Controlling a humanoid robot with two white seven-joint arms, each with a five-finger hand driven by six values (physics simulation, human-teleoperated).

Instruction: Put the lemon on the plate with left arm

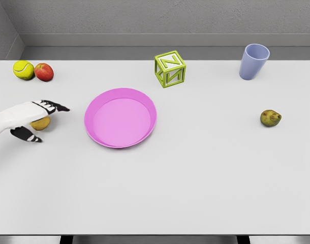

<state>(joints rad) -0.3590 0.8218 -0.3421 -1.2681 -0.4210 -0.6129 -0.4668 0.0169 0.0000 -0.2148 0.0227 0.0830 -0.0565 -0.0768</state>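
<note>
Near left: I see my left hand (37,120) reaching in over the white table (195,193), fingers open over the lemon (41,123), thumb below it. Just right of it sits the pink plate (96,133), apart from the hand. Right side: a pear (270,118). Far edge: tennis ball (23,69) touching an apple (43,72), green letter block (170,69), lilac cup (253,61).

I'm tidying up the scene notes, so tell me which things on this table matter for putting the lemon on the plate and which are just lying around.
Part of the job:
lemon, under the left hand
pink plate, nothing on it

Just lying about:
tennis ball
apple
green letter block
lilac cup
pear
</note>
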